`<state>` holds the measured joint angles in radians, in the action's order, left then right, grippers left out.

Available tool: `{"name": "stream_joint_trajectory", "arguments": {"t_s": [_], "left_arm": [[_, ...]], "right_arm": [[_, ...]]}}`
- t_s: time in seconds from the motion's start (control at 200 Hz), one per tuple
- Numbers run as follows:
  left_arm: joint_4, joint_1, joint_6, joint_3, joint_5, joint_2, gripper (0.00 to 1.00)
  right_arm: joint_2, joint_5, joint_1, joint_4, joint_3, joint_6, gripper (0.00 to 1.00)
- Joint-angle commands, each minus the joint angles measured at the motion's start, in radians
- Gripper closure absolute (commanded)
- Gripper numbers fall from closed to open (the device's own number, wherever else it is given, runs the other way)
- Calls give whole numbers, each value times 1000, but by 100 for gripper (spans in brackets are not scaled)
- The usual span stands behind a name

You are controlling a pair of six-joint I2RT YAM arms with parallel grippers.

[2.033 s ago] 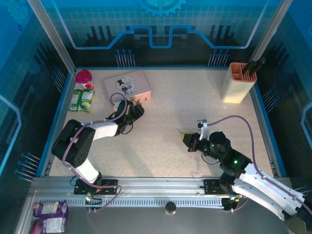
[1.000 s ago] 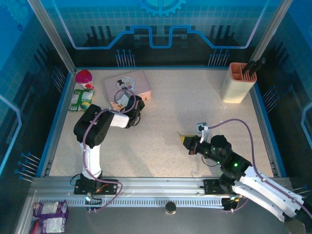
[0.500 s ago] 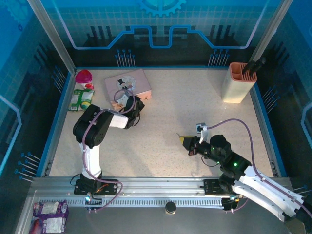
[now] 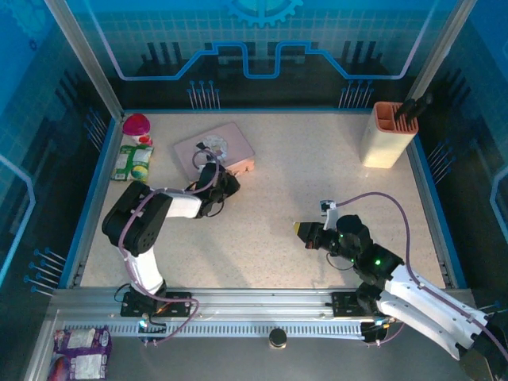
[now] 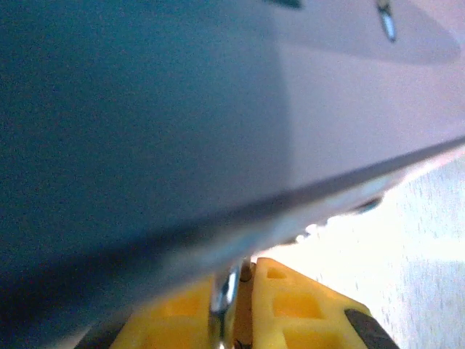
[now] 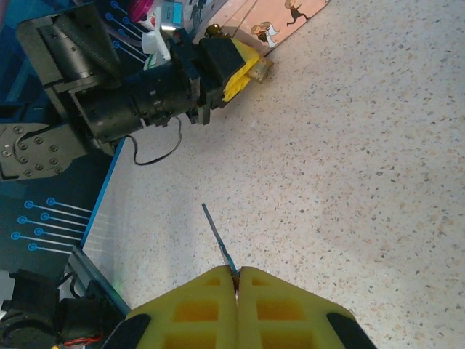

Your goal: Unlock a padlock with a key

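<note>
Since half a second ago the tin (image 4: 218, 143) has turned and slid a little toward the near right, and one long edge now shows as an orange-pink strip. The left arm (image 4: 131, 226) has folded lower and further left. The left tool (image 4: 228, 178) sits right at the tin's near edge. In the left wrist view, the tin's lid looms just above the yellow fingers (image 5: 298, 298). These are drawn almost together on a thin silvery bar, seemingly the shackle of the padlock (image 5: 224, 294). The brass body cannot be made out there.

The right tool (image 4: 302, 229) hangs over the middle of the tabletop (image 4: 317, 159), well apart from the left one and pointing toward it. Its fingers are pressed together on the key (image 6: 216, 236). The thin dark shaft sticks out from between the tips and slants up to the left, and the head is hidden between the pads.
</note>
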<state>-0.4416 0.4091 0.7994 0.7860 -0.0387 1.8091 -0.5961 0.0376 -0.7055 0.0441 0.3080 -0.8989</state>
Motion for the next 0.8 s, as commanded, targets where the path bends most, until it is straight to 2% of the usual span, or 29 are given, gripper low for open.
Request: {"name": "stream_joint_trajectory", "arguments": {"t_s": [0.0,0.18,0.455,0.62,0.796], "left_arm": [[60,37,-161,-1,122,-70,100],[50,73,-210,-33,202,-97,100],[-39,105,-150,-85,317,-172,100],[-52,107,-132,-115,344,-222,100],[-34,120,-192,-142,339,-219,98]], "right_arm": [[-5,13,13,-6,-4,-30,100],[-59,28,13,-31,-3,-49,100],[-206,74,15,-106,0,-95,100],[-313,114,13,-171,-2,-119,100],[-346,112,11,-191,0,-130,100]]}}
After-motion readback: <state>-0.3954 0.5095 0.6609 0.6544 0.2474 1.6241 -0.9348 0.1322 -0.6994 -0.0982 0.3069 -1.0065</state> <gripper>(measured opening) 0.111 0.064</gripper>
